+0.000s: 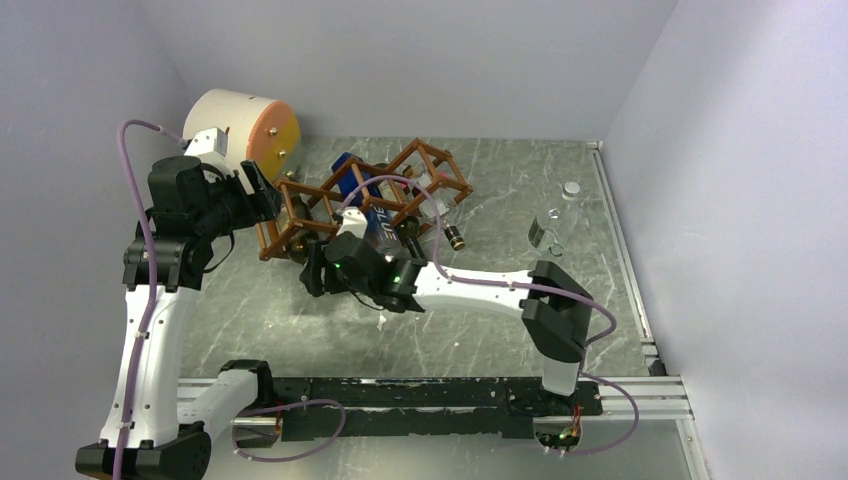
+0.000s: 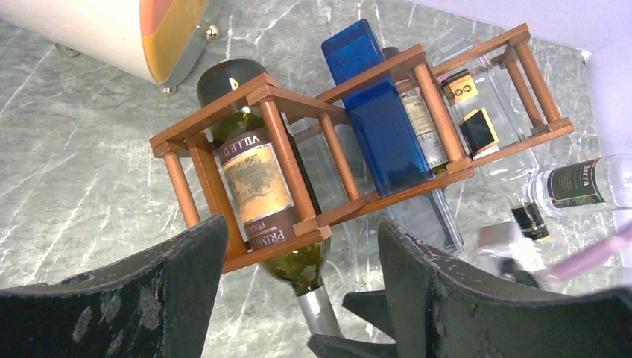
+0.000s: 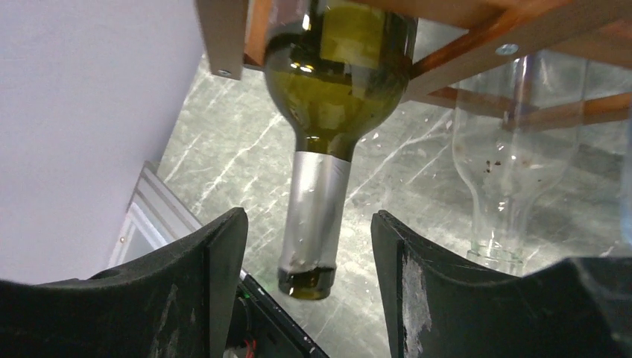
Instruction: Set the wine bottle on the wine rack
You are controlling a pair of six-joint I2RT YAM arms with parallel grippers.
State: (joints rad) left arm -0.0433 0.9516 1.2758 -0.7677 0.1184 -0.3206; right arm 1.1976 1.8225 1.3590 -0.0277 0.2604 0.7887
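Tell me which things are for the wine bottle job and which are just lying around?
For the job: green glass wine bottle with cream label; reddish-brown wooden lattice rack.
Lying about: cream-and-orange drum; flat blue bottle; clear glass bottle off to the right.

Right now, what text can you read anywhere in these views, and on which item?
"VILLED": green wine bottle, label top.
"PRIMI", cut off: same label, bottom.
"Barra": loose clear bottle.
"BLUE": blue bottle, top view.
"00": cream tag.
Smaller label print is too small to read.
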